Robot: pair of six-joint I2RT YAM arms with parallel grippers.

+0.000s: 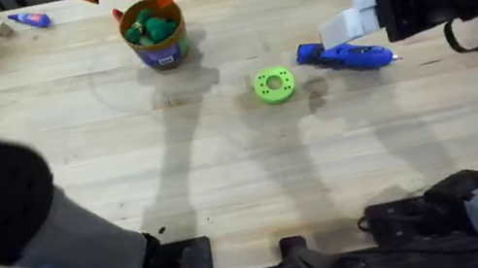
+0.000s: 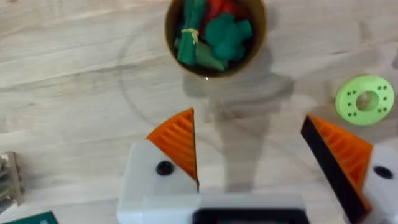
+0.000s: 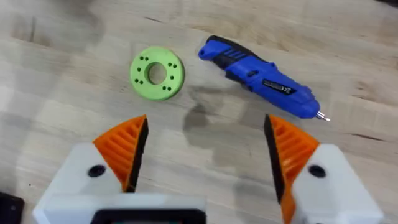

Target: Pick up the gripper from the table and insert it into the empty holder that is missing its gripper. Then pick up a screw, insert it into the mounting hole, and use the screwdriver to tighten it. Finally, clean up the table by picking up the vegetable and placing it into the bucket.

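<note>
Two grippers, both spread wide and empty: left gripper (image 2: 252, 146) above the bucket (image 2: 215, 36) containing the vegetable (image 2: 189, 34); right gripper (image 3: 205, 152) over the table (image 3: 56, 81) near the screwdriver (image 3: 261, 78), label unreadable

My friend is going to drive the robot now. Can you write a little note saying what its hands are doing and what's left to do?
Left end effector: open, empty, over the table near the bucket.
Right end effector: open, empty, above the screwdriver and green ring.
Done: green toy veg lies in the bucket.
Left: nothing obvious on the table; the holder and screw aren't visible here, so check them.
</note>
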